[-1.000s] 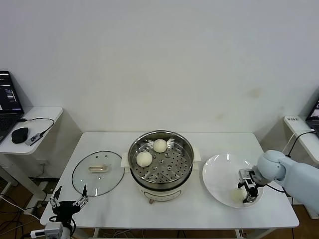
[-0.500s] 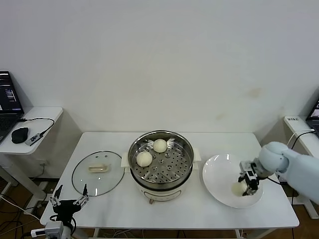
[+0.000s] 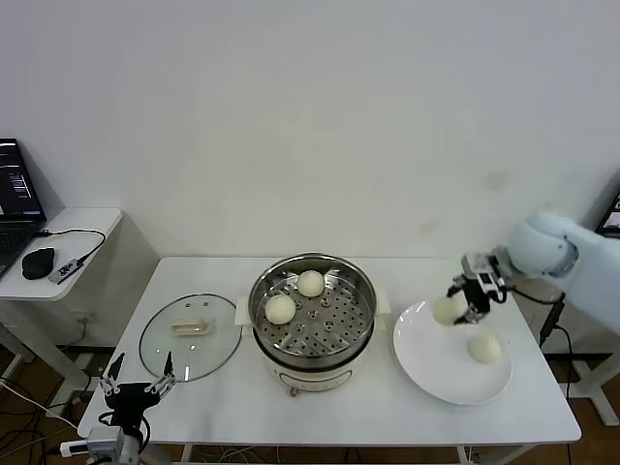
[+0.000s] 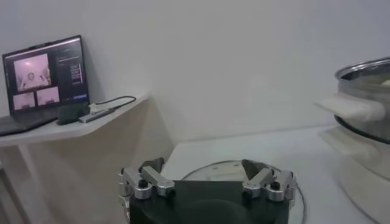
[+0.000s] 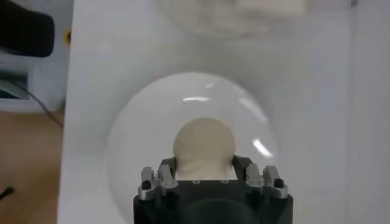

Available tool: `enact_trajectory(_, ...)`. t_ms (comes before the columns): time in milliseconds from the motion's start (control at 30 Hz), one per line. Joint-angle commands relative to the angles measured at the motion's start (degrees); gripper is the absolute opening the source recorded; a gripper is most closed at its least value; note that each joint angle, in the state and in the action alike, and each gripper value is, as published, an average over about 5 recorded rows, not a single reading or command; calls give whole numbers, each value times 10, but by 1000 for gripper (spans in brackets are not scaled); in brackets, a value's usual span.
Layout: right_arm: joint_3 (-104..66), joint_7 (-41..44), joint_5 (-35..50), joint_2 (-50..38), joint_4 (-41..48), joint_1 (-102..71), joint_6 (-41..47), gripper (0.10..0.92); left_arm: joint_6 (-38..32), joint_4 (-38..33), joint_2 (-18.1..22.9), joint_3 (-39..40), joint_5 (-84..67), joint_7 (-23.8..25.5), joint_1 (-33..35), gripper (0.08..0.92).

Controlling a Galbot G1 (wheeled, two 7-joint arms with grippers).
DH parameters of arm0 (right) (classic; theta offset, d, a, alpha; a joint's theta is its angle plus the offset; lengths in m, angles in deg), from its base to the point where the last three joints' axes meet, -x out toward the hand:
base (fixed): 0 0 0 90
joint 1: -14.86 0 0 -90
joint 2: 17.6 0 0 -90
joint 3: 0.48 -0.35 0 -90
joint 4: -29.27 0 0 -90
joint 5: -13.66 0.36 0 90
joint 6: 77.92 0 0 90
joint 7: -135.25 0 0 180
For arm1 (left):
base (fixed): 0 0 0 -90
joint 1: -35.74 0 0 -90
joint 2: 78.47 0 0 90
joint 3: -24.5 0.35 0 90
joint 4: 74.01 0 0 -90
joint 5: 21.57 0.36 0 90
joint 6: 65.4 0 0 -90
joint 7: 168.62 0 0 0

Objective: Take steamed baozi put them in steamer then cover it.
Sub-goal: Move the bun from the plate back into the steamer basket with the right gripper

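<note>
Glass cover [image 3: 190,335], flat with a cream handle, lies on the counter [image 3: 242,397] left of the steamer [image 3: 312,320]; nearer the counter's front edge the left gripper [image 3: 136,392] waits, jaws wide. Two smooth baozi sit on the shiny steamer's perforated tray. To its right, the right gripper [image 3: 463,300] holds a soft bun [image 3: 448,309] above the white plate [image 3: 426,373], where one more rests. Carry level, release low over bare tray holes.

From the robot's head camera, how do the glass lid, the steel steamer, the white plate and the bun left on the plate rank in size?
1. Steamer, widest.
2. White plate, slightly smaller, though its foreshortened rim makes this close.
3. Glass lid, a bit smaller again; nearly level with the plate.
4. Bun on the plate, clearly smallest.
</note>
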Motion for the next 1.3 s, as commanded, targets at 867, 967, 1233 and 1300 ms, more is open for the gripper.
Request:
enact_trajectory(867,182,-121,29,342,48,81,-196,594,3,-15,7,-29,-9,2,-1,823)
enact_trajectory(967,186,-122,-3,353,52,74,-223,594,4,-17,9,-29,-8,2,-2,823)
enact_trajectory(1233,192,-130,-115,368,42,55,-280,594,5,-19,13,-30,-8,2,-2,823)
enact_trajectory(1300,191,-129,-136,370,41,58,-291,594,5,-18,14,-30,-7,2,-2,823)
